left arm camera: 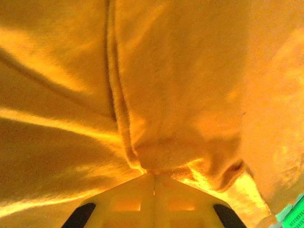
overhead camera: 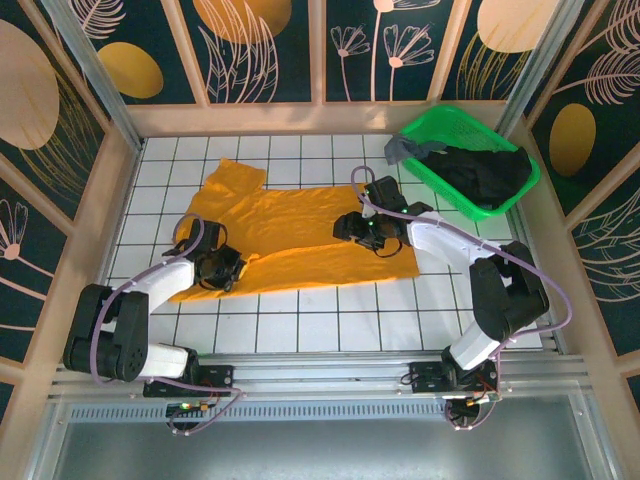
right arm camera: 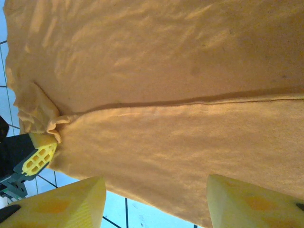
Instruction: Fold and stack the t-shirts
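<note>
The orange shirt (overhead camera: 300, 225) lies spread on the tiled table (overhead camera: 330, 320), left of centre, one sleeve pointing to the far-left corner. It is mostly flat, though part of it already looks doubled over. The right wrist view shows a long seam-like edge (right arm camera: 190, 100) running across the cloth where one layer sits on another.

Your left gripper (overhead camera: 228, 268) is at the shirt's near-left edge. In its wrist view the fingers (left arm camera: 153, 178) are together, and a puckered bunch of orange cloth (left arm camera: 180, 118) gathers right at their tips, so they are clamped on the shirt. That hold makes sense: a pinched edge gives you a corner to lift and carry across for the fold.

Your right gripper (overhead camera: 352, 230) is over the right half of the shirt. Its fingers (right arm camera: 66, 204) are apart, with the near hem lying between and just beyond them and nothing pinched. I read it as poised to take the matching edge, so both sides can rise together and the cloth stays square.

The black shirt (overhead camera: 487, 172) is heaped in the green basket (overhead camera: 500, 205) at the far right. The grey shirt (overhead camera: 408, 150) is draped over its left rim. Both are well apart from the orange one and are unfolded, so the task is early, with no stack begun. The main risk is lifting with one side held, which would drag the shirt askew.
</note>
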Robot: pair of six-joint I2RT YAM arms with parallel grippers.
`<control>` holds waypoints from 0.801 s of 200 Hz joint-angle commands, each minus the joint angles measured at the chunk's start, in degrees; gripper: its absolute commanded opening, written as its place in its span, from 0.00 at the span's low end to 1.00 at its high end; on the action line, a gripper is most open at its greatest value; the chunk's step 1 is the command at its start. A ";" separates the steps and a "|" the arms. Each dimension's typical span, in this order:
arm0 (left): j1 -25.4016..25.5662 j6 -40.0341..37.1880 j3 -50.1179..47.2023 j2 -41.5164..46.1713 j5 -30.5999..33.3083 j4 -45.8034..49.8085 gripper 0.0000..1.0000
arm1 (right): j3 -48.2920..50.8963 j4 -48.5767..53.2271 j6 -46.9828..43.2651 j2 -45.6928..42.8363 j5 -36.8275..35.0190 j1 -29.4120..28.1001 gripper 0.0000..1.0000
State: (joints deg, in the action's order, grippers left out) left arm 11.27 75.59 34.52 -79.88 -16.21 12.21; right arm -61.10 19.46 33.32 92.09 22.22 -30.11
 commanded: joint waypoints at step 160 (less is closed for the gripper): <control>1.77 -23.52 31.22 -23.80 7.68 13.06 0.00 | -1.85 0.49 -1.04 0.30 2.35 1.54 0.59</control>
State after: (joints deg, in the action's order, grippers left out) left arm 12.19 57.78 62.92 -100.97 -9.80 22.57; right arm -62.74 19.84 33.28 92.09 23.11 -28.91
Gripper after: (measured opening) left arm 0.062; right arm 0.586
